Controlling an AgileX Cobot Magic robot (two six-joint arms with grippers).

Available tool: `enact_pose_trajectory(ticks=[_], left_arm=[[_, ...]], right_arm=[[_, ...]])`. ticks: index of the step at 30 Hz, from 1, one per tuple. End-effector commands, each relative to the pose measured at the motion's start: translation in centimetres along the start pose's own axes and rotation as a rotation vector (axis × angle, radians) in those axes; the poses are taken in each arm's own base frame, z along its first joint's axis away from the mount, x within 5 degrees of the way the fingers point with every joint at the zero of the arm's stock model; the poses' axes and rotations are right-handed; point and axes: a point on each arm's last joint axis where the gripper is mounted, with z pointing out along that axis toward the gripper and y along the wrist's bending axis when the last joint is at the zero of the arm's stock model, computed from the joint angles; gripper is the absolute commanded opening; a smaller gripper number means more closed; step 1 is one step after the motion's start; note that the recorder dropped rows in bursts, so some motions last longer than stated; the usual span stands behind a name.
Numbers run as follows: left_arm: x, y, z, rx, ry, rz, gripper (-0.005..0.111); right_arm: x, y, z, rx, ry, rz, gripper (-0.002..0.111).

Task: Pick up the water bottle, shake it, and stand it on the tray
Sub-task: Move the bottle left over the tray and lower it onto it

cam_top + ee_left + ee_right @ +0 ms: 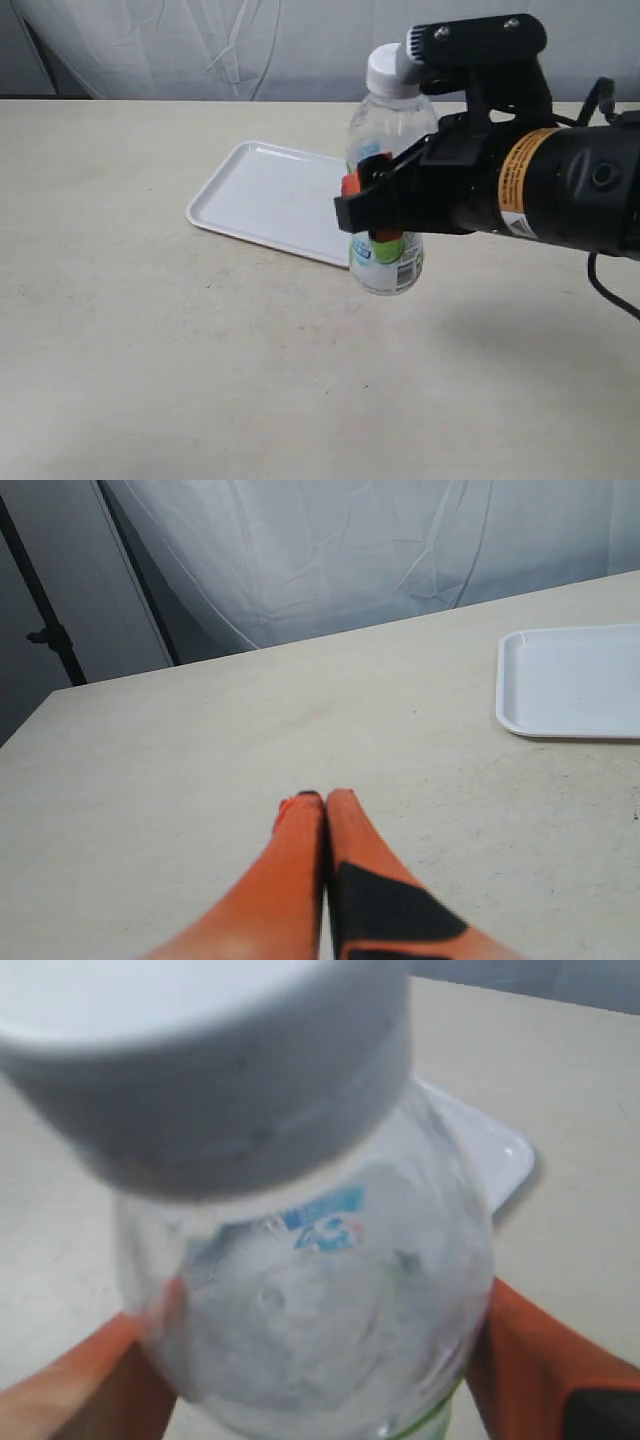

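The water bottle (388,125) hangs upright in the air, clear of the table, its white cap (391,70) on top. My right gripper (372,208) is shut on its labelled middle. In the right wrist view the cap (215,1050) fills the top, with the clear bottle (320,1310) held between the orange fingers (535,1355). The white tray (270,198) lies flat on the table, behind and left of the bottle. My left gripper (325,798) is shut with nothing in it, high over bare table, with the tray (570,680) some way off.
A beige table (150,350) carries the scene, with a white cloth backdrop (250,45) behind its far edge. The black right arm (560,180) reaches in from the right side. A dark stand pole (45,610) shows past the table's corner.
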Motion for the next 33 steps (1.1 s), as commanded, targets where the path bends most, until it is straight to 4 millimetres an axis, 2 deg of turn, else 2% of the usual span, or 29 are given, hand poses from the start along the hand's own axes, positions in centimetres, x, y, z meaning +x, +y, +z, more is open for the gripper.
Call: enact_pose_trajectory(ticks=[1, 3, 4, 5, 8, 9, 11, 12, 13, 15, 16, 18, 21, 24, 26, 29, 33], left_arm=[[0.0, 0.0, 0.0, 0.001, -0.010, -0.008, 0.000], [0.0, 0.0, 0.0, 0.001, -0.010, -0.008, 0.000], [0.0, 0.0, 0.0, 0.001, -0.010, -0.008, 0.000], [0.0, 0.0, 0.0, 0.001, -0.010, -0.008, 0.000], [0.0, 0.0, 0.0, 0.001, -0.010, -0.008, 0.000], [0.0, 0.0, 0.0, 0.001, -0.010, -0.008, 0.000], [0.0, 0.0, 0.0, 0.001, -0.010, -0.008, 0.000], [0.0, 0.0, 0.0, 0.001, -0.010, -0.008, 0.000], [0.0, 0.0, 0.0, 0.001, -0.010, -0.008, 0.000], [0.0, 0.0, 0.0, 0.001, -0.010, -0.008, 0.000], [0.0, 0.0, 0.0, 0.001, -0.010, -0.008, 0.000], [0.0, 0.0, 0.0, 0.001, -0.010, -0.008, 0.000], [0.0, 0.0, 0.0, 0.001, -0.010, -0.008, 0.000], [0.0, 0.0, 0.0, 0.001, -0.010, -0.008, 0.000], [0.0, 0.0, 0.0, 0.001, -0.010, -0.008, 0.000], [0.0, 0.0, 0.0, 0.001, -0.010, -0.008, 0.000], [0.0, 0.0, 0.0, 0.001, -0.010, -0.008, 0.000]], right_arm=[[-0.9, -1.4, -0.3, 0.102, -0.010, 0.137, -0.001], [-1.2, 0.0, -0.6, -0.037, -0.056, -0.035, -0.001], [-1.3, -0.4, -0.7, -0.001, -0.042, 0.004, -0.001], [-2.4, -1.1, -1.3, 0.065, -0.063, 0.065, -0.001], [-4.1, -0.3, -3.0, -0.050, -0.190, 0.068, -0.001], [-3.7, -0.4, -2.8, -0.044, -0.163, 0.098, -0.001], [-1.0, -0.7, -0.6, 0.003, -0.032, 0.104, -0.001], [0.9, -0.7, 1.0, 0.011, 0.049, 0.103, -0.001], [1.2, -0.7, 1.2, 0.013, 0.060, 0.092, -0.001], [-0.6, -0.5, -0.3, -0.019, -0.024, 0.100, -0.001], [-2.2, -0.3, -1.9, -0.054, -0.114, 0.087, -0.001], [-2.5, -0.4, -2.3, -0.054, -0.142, 0.055, -0.001], [-1.7, -0.8, -1.2, 0.016, -0.068, 0.045, -0.001], [-1.8, -0.3, -0.3, -0.027, -0.091, -0.024, -0.001], [-2.1, -0.4, 0.3, -0.065, -0.120, -0.009, -0.001], [-2.3, -1.8, 1.6, -0.068, -0.128, 0.092, -0.001], [-2.8, -3.2, 3.5, -0.136, -0.193, 0.082, -0.001]])
